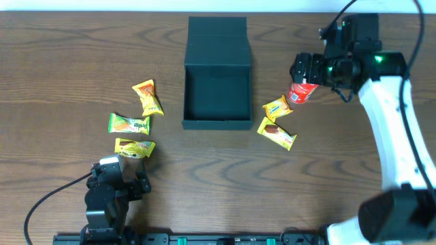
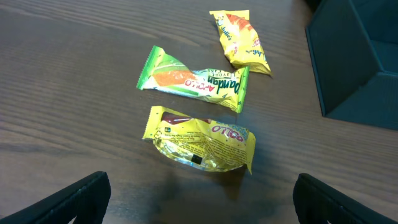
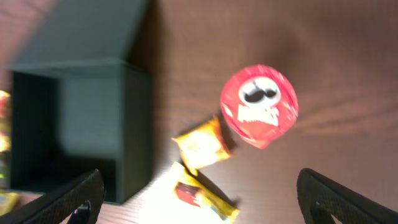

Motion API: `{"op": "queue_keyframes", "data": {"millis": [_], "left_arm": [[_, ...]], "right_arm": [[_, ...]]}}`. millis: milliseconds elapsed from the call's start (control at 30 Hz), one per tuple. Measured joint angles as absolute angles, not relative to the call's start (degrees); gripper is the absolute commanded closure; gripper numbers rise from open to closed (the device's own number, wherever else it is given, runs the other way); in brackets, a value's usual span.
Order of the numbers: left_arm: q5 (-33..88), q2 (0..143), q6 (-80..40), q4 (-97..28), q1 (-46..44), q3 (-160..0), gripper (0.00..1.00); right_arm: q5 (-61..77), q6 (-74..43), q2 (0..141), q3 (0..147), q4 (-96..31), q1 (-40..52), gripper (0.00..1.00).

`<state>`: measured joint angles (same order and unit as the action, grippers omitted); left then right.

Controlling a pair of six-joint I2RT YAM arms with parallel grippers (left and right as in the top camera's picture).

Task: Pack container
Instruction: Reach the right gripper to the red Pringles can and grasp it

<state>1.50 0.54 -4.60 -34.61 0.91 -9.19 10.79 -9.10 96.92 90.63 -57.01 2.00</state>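
Note:
The dark teal container (image 1: 216, 124) stands open mid-table, its flap lid (image 1: 216, 41) lying flat behind it and its inside bare. My left gripper (image 1: 125, 167) is open low at the front left, just short of a yellow snack packet (image 2: 202, 140); nothing lies between its fingers (image 2: 87, 193). A green packet (image 2: 196, 79) and an orange-yellow one (image 2: 241, 43) lie beyond. My right gripper (image 1: 303, 68) hovers open above a red Pringles can (image 3: 259, 104) and two yellow packets (image 3: 202, 144) (image 3: 205, 194) right of the container (image 3: 134, 124).
In the overhead view three packets (image 1: 129, 124) lie left of the container and two (image 1: 276, 134) on its right, beside the upright can (image 1: 302, 92). The container's corner (image 2: 354, 74) shows at the right of the left wrist view. Bare wood surrounds them.

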Motion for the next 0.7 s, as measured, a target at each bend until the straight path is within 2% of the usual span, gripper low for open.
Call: {"op": "queue_keyframes", "data": {"millis": [333, 700], "left_arm": [[1.5, 0.5, -4.6, -34.6, 0.9, -9.2, 0.05], [1.5, 0.5, -4.6, -34.6, 0.9, -9.2, 0.05]], "right_arm": [[8.3, -6.0, 108.3, 90.7, -58.0, 1.2, 0.01], [-0.1, -5.4, 110.0, 90.7, -53.0, 0.9, 0.01]]}}
